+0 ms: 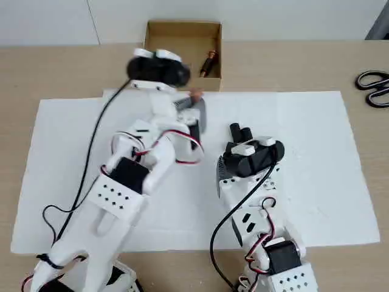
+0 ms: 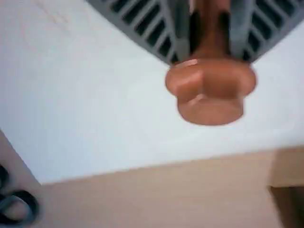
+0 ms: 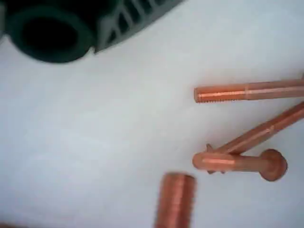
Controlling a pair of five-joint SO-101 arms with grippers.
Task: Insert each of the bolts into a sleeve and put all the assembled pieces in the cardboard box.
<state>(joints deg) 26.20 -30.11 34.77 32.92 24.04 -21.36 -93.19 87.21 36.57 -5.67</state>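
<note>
Gripping a flanged copper bolt [image 2: 210, 90] tight in the left claw [image 1: 196, 100], head end towards the open brown cardboard box [image 1: 182, 25], just short of its near wall; it still needs to go into the black sleeve in the right claw first.

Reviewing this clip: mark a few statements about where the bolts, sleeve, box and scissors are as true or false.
1. The left gripper has its jaws shut on a copper bolt. True.
2. The cardboard box is empty. False: one assembled piece lies inside it.
3. The scissors lie on the white sheet. False: they rest on bare table, off the sheet.
4. Several loose bolts lie on the white sheet. True.
5. The right gripper holds a bolt. False: it holds a black sleeve.
</note>
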